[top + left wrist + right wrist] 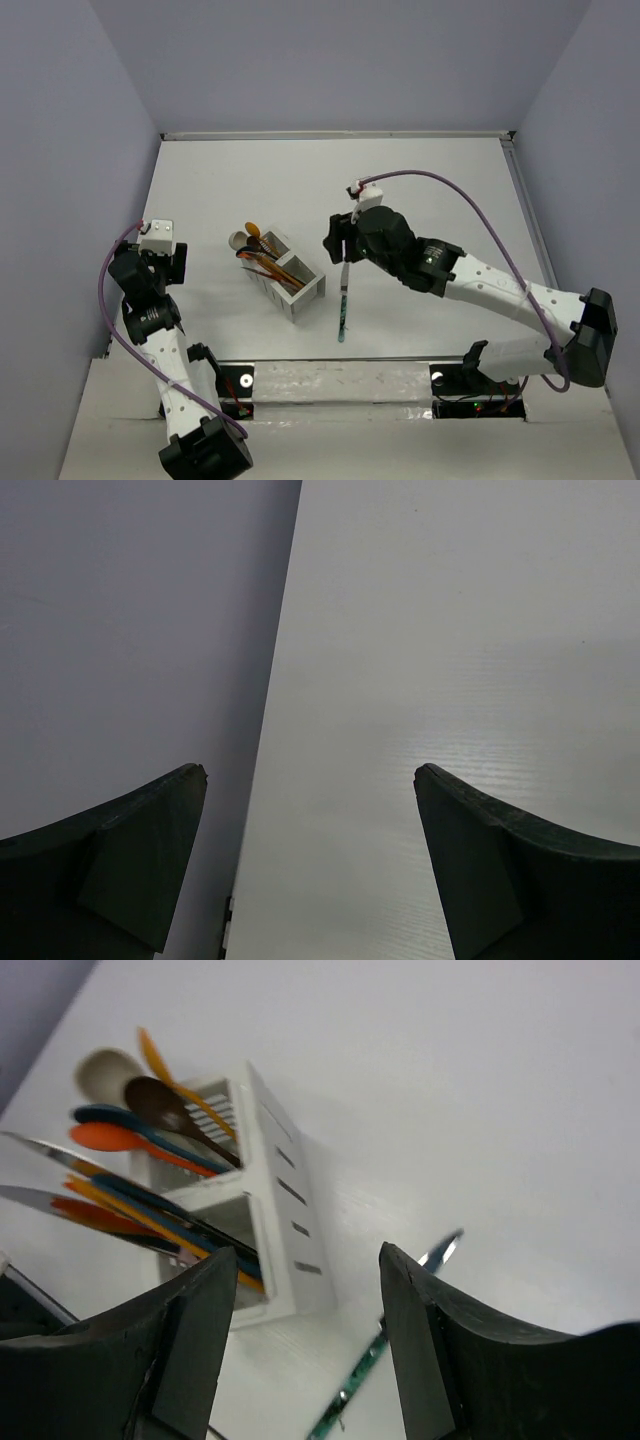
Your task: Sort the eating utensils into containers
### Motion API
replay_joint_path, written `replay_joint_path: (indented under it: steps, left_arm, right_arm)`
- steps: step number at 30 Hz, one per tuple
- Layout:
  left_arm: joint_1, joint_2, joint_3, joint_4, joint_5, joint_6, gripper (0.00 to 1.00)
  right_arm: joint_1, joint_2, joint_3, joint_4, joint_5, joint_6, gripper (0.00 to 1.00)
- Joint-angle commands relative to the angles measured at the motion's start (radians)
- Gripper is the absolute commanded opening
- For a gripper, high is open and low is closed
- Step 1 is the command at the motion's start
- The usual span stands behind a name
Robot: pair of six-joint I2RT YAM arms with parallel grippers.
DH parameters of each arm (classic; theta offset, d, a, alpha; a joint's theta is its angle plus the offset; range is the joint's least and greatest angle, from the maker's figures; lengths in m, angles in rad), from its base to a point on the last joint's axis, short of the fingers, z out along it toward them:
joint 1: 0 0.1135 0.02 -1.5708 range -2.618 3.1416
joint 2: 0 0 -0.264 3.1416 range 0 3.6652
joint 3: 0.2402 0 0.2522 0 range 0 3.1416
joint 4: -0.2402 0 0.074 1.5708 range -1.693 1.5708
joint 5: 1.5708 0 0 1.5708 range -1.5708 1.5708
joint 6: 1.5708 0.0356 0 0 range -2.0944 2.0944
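Observation:
The white two-compartment box [298, 285] stands left of centre, also in the right wrist view [272, 1210]. One compartment holds spoons [135, 1110]: beige, dark brown, orange, blue. The other holds knives [130, 1210]: orange, red, blue, grey. They stick out a little to the left in the top view [255, 250]. A teal-handled knife [344, 300] lies flat on the table just right of the box, and shows blurred in the right wrist view [385, 1345]. My right gripper [340, 243] is part open and empty above the knife's blade end [307, 1255]. My left gripper [163, 258] is open and empty [310, 770].
The grey left wall [130, 630] meets the table's left edge close beside my left gripper. White table [420, 190] stretches behind and to the right of the box. A raised rim [520, 200] runs along the table's right side.

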Motion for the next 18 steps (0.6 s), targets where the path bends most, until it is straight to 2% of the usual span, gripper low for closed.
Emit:
replay_joint_path:
  steps: [1,6,9,18]
  left_arm:
    - [-0.002,-0.011,0.005,0.018,0.017,0.012,0.99]
    - [-0.002,-0.023,0.008,0.003,0.014,0.015,0.99]
    - [-0.002,-0.028,0.011,-0.012,0.015,0.02,0.99]
    - [-0.002,-0.019,0.009,-0.005,0.027,0.02,0.99]
  right_arm:
    - [-0.07,0.053,-0.064,-0.407,-0.061,0.352,0.64]
    - [-0.07,0.179,-0.089,-0.435,-0.126,0.403,0.59]
    - [-0.07,0.272,-0.061,-0.442,-0.192,0.403,0.49]
    - [-0.052,0.42,-0.007,-0.439,-0.226,0.411,0.49]
